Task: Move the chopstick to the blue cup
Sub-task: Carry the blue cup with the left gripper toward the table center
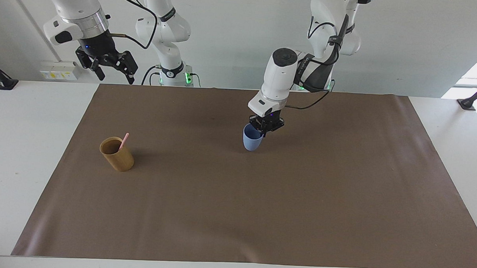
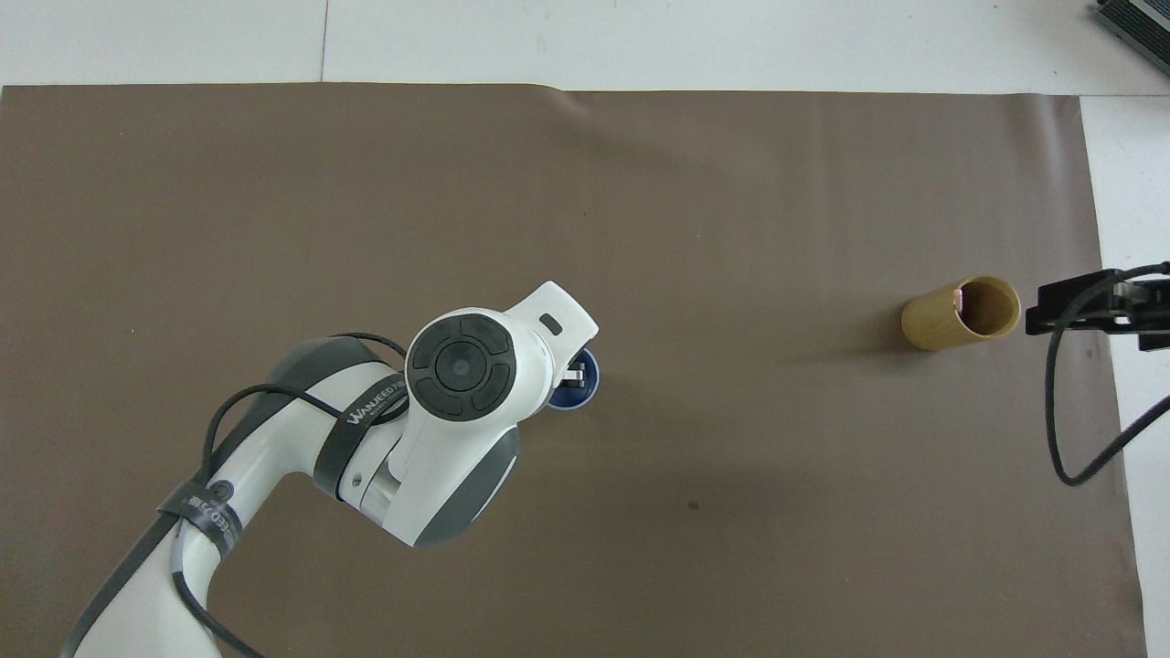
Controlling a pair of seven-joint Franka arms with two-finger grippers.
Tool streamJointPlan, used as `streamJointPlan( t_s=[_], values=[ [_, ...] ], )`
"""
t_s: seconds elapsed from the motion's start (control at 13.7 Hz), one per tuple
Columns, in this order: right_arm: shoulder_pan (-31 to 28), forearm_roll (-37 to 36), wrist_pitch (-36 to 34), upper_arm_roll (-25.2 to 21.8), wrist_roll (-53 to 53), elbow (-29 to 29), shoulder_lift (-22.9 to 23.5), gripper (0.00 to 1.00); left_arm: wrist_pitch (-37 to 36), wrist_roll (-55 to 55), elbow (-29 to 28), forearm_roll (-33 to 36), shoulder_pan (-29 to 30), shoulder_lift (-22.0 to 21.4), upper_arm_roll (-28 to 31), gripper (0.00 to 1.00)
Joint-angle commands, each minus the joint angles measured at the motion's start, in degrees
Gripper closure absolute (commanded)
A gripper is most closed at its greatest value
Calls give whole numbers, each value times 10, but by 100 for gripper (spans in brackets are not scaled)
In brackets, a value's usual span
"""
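The blue cup is upright over the middle of the brown mat. My left gripper is shut on its rim, one finger inside the cup. I cannot tell whether the cup's base touches the mat. In the overhead view my left wrist hides most of the blue cup. The pale-pink chopstick leans inside the tan cup toward the middle of the mat; only its tip shows in the overhead view. My right gripper is open, raised high, and waits beside the tan cup.
A brown mat covers most of the white table. A black cable hangs from my right gripper at the mat's edge.
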Motion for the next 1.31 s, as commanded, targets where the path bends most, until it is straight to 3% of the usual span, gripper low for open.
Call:
streamJointPlan(
  t_s=[0.0, 0.36, 0.51, 0.66, 0.87, 1.09, 1.24],
  values=[
    [-7, 2, 1, 4, -14, -11, -11, 0, 16, -16, 12, 12, -38, 12, 12, 98],
    [-6, 2, 1, 4, -14, -12, -11, 0, 18, -15, 27, 12, -50, 37, 11, 96],
    [-7, 2, 1, 4, -14, -11, -11, 0, 16, -13, 20, 12, -51, 34, 11, 83],
    [-7, 2, 1, 4, -14, -12, -11, 0, 14, -14, 21, 11, -52, 34, 10, 54],
    [-7, 2, 1, 4, -14, -11, -11, 0, 0, -12, 26, 11, -47, 26, 12, 0],
    [-7, 2, 1, 4, -14, -11, -11, 0, -66, -1, 22, 12, -36, -24, 17, 0],
    [-7, 1, 1, 4, -14, -11, -11, 0, -120, 47, 18, 12, 3, -66, 16, 0]
  ],
)
